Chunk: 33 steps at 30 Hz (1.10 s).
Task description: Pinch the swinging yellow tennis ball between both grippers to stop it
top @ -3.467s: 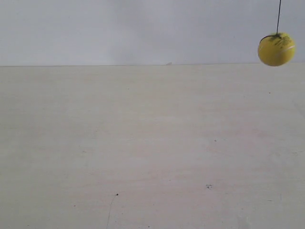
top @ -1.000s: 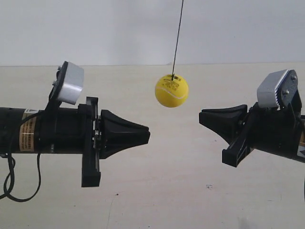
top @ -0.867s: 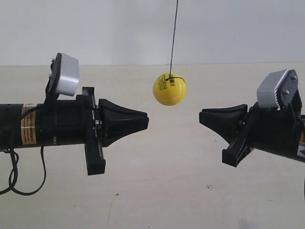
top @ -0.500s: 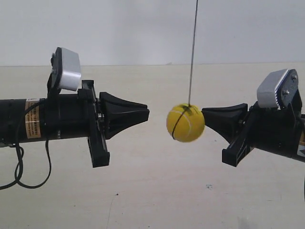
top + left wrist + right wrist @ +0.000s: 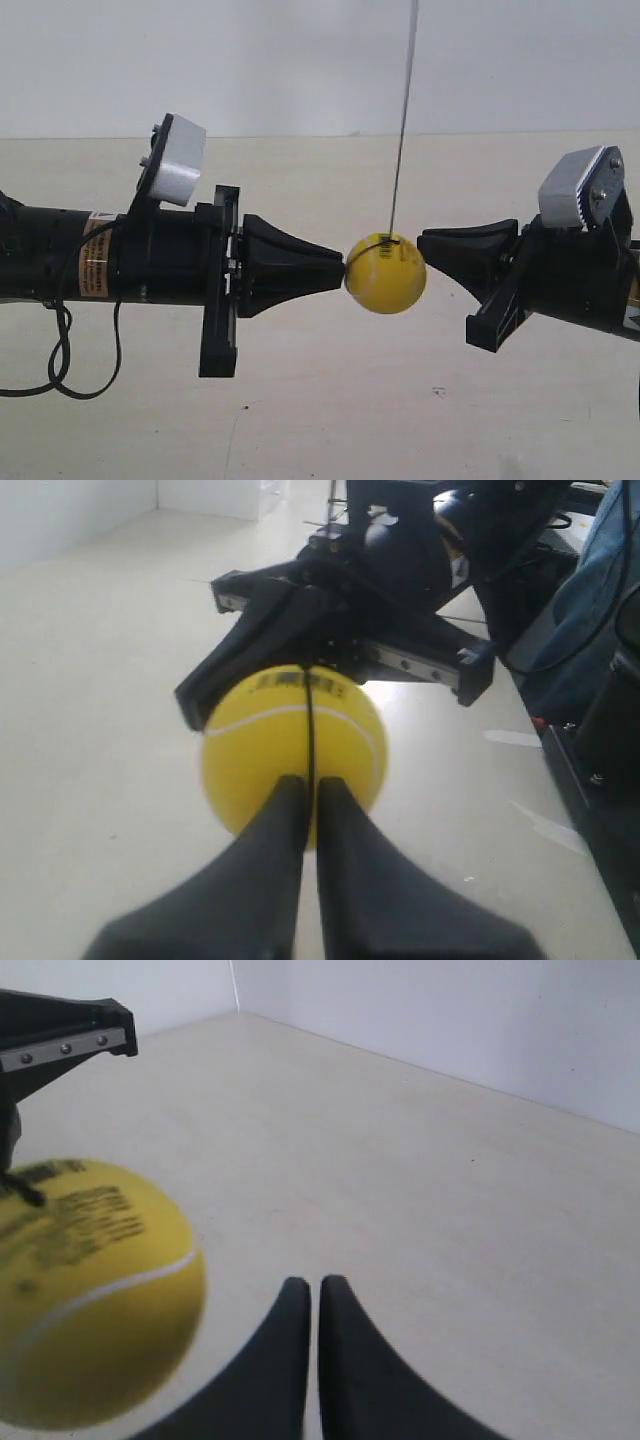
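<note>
The yellow tennis ball (image 5: 385,274) hangs on a thin dark string (image 5: 404,120) above the table, between two black cone-shaped grippers. The arm at the exterior view's left carries my left gripper (image 5: 341,270), shut, with its tip against the ball's side. In the left wrist view the ball (image 5: 250,760) sits right at the shut tips (image 5: 311,783), with the right arm (image 5: 420,550) behind it. My right gripper (image 5: 421,240) is shut and level with the ball's upper side; I cannot tell whether it touches. In the right wrist view the ball (image 5: 85,1300) lies off to one side of the tips (image 5: 311,1282).
A pale wooden table (image 5: 320,400) runs under both arms, with a white wall (image 5: 300,60) behind. A black cable (image 5: 40,370) loops below the left arm. Dark equipment and blue cloth (image 5: 600,600) stand past the table's edge. The left arm's rail (image 5: 60,1030) shows beyond the ball.
The left arm has pushed toward the ball and its tip now meets it. The ball has shifted slightly away from the right gripper. The right arm has stayed put since it came down beside the ball.
</note>
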Available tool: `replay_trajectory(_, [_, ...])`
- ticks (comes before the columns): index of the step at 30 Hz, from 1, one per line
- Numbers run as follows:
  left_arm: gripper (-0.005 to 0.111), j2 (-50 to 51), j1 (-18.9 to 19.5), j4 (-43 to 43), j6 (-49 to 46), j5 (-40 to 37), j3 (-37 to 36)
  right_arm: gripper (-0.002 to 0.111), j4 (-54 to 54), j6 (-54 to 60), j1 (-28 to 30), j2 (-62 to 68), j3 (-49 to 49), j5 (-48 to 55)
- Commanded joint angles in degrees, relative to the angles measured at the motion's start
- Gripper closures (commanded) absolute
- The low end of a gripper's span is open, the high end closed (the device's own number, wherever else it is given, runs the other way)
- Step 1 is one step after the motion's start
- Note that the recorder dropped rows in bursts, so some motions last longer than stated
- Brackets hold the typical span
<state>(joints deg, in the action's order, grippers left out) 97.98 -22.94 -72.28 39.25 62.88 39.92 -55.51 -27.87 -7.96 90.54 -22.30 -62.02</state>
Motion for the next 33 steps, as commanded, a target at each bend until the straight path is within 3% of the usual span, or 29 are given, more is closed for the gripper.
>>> replay_trajectory(1, [0.102, 0.1, -2.6, -0.4, 0.1, -1.0, 1.1, 0.108, -0.4, 0.0, 0.0, 0.0, -0.2, -0.3])
replay_trajectory(17, [0.102, 0.1, -3.0, 0.5, 0.1, -5.6, 1.4, 0.108, -2.1, 2.8, 0.0, -1.0, -0.2, 1.0])
replay_trajectory(25, [0.102, 0.1, -3.0, 0.5, 0.1, -6.0, 1.4, 0.108, -4.0, 0.7, 0.1, -8.1, -0.2, 9.0])
replay_trajectory(33, [0.102, 0.1, -3.0, 2.2, -1.7, -6.5, 1.4, 0.108, -7.4, -1.8, 0.1, -9.3, -0.2, 5.9])
